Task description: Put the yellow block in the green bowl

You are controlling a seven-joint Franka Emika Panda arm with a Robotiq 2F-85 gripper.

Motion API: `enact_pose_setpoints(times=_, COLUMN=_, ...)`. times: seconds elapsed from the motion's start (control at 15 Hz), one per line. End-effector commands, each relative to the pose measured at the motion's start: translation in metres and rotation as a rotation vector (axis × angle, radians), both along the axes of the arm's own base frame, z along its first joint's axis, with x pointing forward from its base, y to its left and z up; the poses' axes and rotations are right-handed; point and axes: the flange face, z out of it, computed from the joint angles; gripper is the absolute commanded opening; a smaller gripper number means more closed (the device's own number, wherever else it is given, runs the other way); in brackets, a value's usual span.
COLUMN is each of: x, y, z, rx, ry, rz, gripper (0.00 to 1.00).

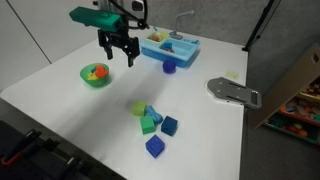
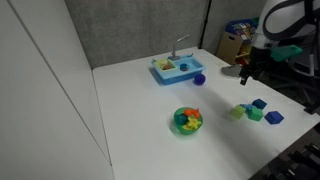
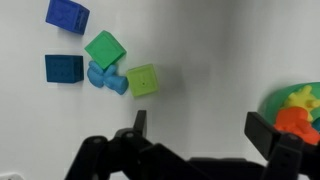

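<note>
Spread wide and empty, the gripper (image 3: pixel 200 132) is hanging along the bottom of the wrist view while the yellow block (image 3: pixel 143 80) is sitting mid-frame just beside a light blue piece (image 3: pixel 108 79), looking light, rigid and smooth, probably best pinched across its free flat sides

From my station I see the hand (image 1: pixel 118 57) hanging in the air, fingers pointing straight down. A teal wrist piece (image 1: pixel 98 15) sits just above it. The arm (image 2: pixel 282 18), white with dark joints, comes in from the upper edge of an exterior view and bends down to the hand. In the wrist view the two dark fingers (image 3: pixel 262 135) stand far apart, one towards each side of the picture, jaws spread wide.
</note>
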Motion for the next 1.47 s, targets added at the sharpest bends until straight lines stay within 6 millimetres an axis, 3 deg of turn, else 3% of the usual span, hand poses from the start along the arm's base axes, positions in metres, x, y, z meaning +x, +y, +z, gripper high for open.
enact_pose_setpoints(times=0.0, x=0.016, y=-0.017, z=-0.021, rx=-0.027, ry=0.048, rz=-0.006, gripper=1.00)
enact_pose_setpoints(times=0.73, x=0.021, y=-0.053, z=-0.100, rx=-0.059, ry=0.111, rz=0.048, gripper=1.00)
enact_pose_setpoints(times=1.4, x=0.007, y=-0.050, z=-0.120, rx=-0.060, ry=0.097, rz=0.076, gripper=1.00)
